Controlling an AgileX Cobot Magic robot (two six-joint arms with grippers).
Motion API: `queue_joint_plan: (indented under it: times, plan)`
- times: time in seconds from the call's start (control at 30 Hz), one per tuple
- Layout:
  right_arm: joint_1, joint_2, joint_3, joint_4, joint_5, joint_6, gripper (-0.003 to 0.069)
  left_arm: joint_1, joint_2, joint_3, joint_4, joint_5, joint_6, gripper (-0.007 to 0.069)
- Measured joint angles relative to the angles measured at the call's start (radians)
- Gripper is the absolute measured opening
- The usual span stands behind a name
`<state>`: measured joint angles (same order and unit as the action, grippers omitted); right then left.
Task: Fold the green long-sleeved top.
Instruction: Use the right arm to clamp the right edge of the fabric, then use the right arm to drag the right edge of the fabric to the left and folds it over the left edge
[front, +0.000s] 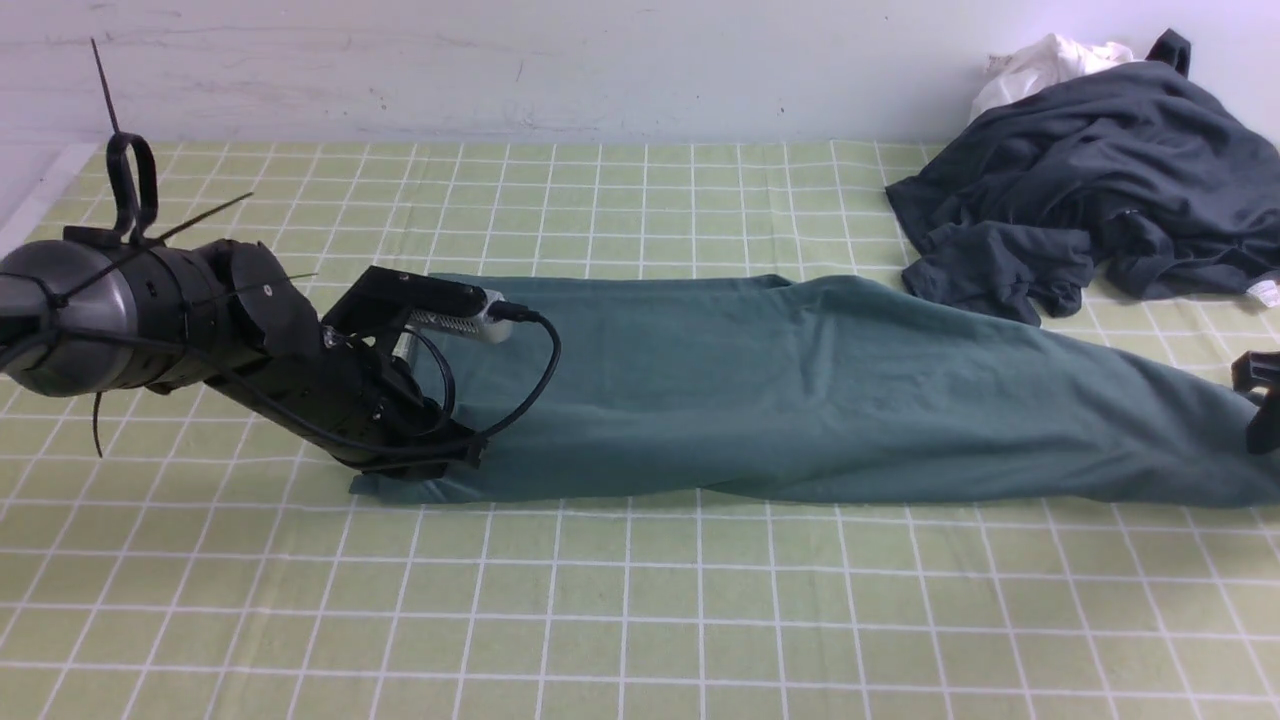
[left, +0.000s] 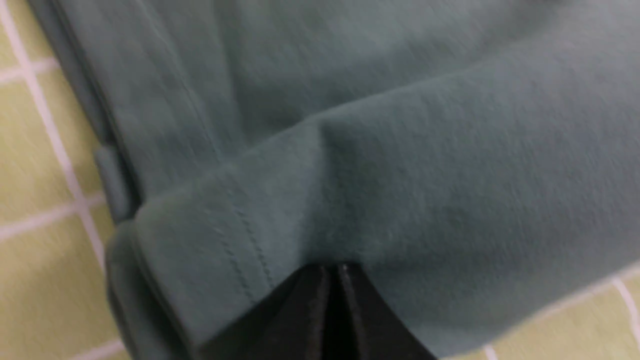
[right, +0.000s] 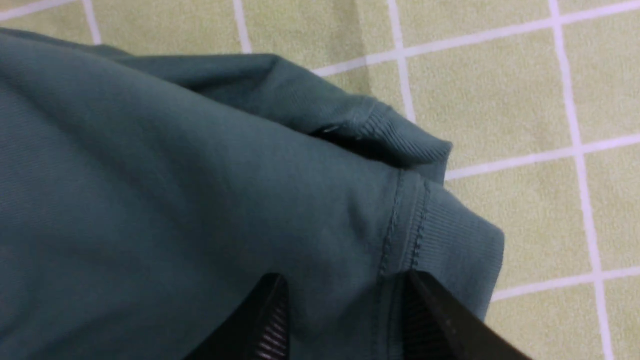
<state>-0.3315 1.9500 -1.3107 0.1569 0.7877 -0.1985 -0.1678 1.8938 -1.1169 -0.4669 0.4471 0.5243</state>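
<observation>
At the tip of the left gripper (left: 334, 272), the green top (front: 800, 400) had its stitched hem close by the two fingers (left: 300, 320), which were shut on nothing. It lay long and flat on the checked cloth (front: 640, 620), reaching over to the right gripper (right: 345, 280). That one's fingers stood apart, with the ribbed edge between them.

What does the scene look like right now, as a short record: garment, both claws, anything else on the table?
garment: green long-sleeved top, lying as a long band across the yellow-green checked tablecloth
left claw: shut on nothing, by the top's hemmed end
right claw: open, fingers either side of the ribbed end
other: crumpled dark grey garment and white cloth, far right
</observation>
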Motion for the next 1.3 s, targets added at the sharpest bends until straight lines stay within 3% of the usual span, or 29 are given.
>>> queue_joint_plan:
  times: [0.13,0.37,0.53,0.67,0.83,0.93,0.97,1.03,1.1,1.2,1.3]
  plan:
    - [0.0,0.0,0.0,-0.001,-0.019,0.0,0.0342,0.003,0.005,-0.019,-0.003,0.005,-0.005,0.0006]
    - [0.0,-0.018,0.0,-0.028,-0.003,0.041,0.0523,0.005,-0.25,-0.038,0.019,0.115,-0.009,0.0006]
    - [0.0,-0.018,0.0,-0.108,-0.007,0.121,0.0554,0.005,-0.528,-0.037,0.046,0.15,-0.002,0.0006]
    - [0.0,0.006,0.0,-0.102,-0.011,0.154,0.0545,0.005,-0.682,0.015,0.088,0.246,-0.002,0.0006]
    - [0.001,0.062,-0.001,-0.033,-0.017,0.147,0.0466,0.005,-0.77,0.122,0.17,0.36,-0.014,0.0006]
    - [0.001,0.054,-0.001,-0.002,-0.019,0.086,0.0291,0.005,-0.825,0.204,0.258,0.389,-0.076,0.0006]
    - [0.001,0.052,0.0,0.002,-0.019,0.079,0.0265,0.005,-0.828,0.208,0.268,0.39,-0.082,0.0006]
    - [0.0,0.021,-0.002,0.007,-0.018,0.047,0.0118,0.005,-0.865,0.25,0.33,0.392,-0.144,0.0006]
    - [-0.003,-0.029,-0.023,-0.007,-0.004,0.03,0.0034,0.005,-0.899,0.287,0.394,0.398,-0.205,0.0006]
    - [-0.005,-0.106,-0.095,-0.024,0.023,0.024,0.0012,0.005,-0.932,0.345,0.467,0.4,-0.291,0.0006]
    - [0.027,-0.178,-0.187,0.038,0.067,0.02,0.001,0.005,-0.94,0.417,0.491,0.32,-0.368,0.0006]
